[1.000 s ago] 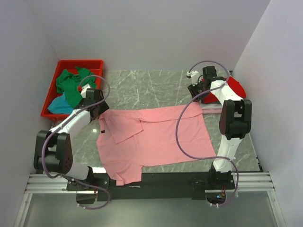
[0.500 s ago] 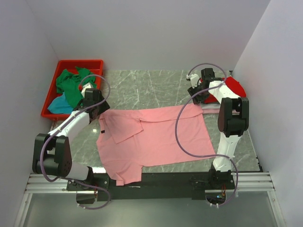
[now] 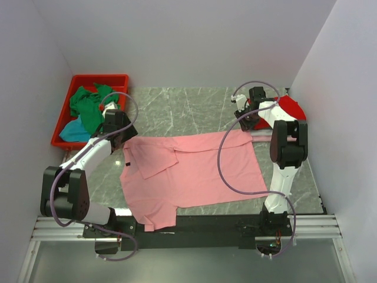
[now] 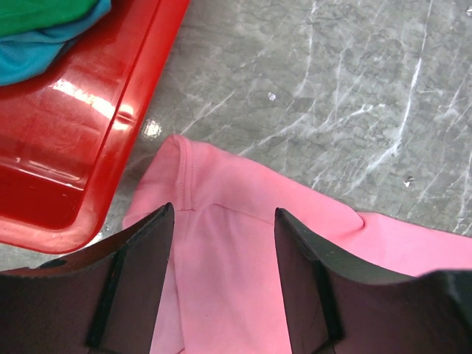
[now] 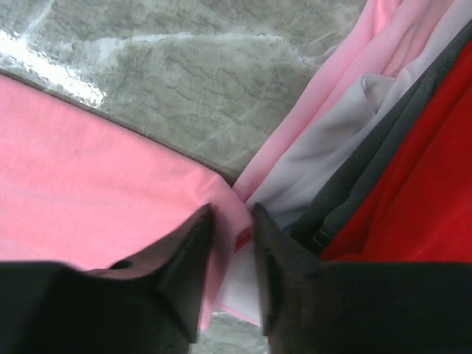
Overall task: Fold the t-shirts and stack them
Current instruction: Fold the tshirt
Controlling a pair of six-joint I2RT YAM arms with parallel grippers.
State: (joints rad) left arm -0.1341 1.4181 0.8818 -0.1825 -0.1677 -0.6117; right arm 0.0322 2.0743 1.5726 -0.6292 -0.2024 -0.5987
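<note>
A salmon pink t-shirt lies spread flat on the marble table, with a dark label near its left edge. My left gripper hangs open over the shirt's far-left corner, fingers on either side of the cloth with a wide gap. My right gripper is at the shirt's far-right corner. Its jaws stand narrow around that corner, a small gap still showing. Beside it lies a pile of shirts: red, grey and pale pink.
A red plastic bin at the far left holds a green shirt and a teal one; its wall is just left of my left fingers. The red pile sits against the right wall.
The right gripper has moved down onto the shirt's corner and its jaws have narrowed. The left gripper has moved a little farther back.
</note>
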